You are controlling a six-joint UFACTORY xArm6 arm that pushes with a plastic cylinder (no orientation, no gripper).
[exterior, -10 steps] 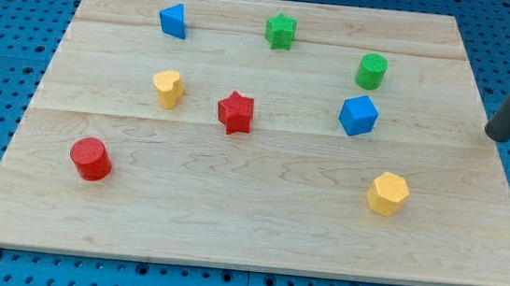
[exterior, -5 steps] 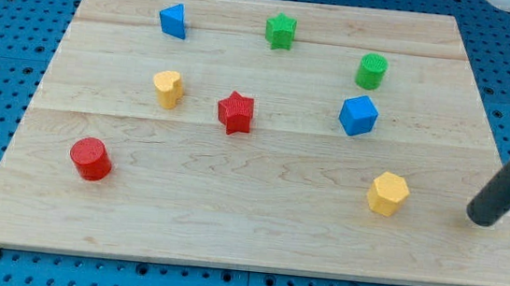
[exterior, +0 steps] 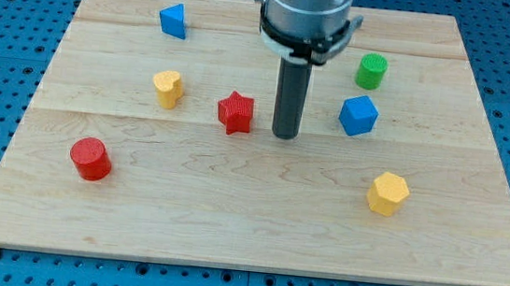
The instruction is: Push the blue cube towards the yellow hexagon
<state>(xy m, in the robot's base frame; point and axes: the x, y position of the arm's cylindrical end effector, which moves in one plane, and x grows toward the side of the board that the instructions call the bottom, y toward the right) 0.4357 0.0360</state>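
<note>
Tool-wise, my tip [exterior: 284, 135] has swung in from the counter's [exterior: 134, 235] right edge; gripless, it holds nothing, between red star [exterior: 235, 112] and blue cube [exterior: 358, 114], untouched, yellow hexagon [exterior: 387, 192] below.

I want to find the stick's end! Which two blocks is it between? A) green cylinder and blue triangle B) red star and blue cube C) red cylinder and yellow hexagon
B: my tip rests on the board between the red star and the blue cube, touching neither.
</note>
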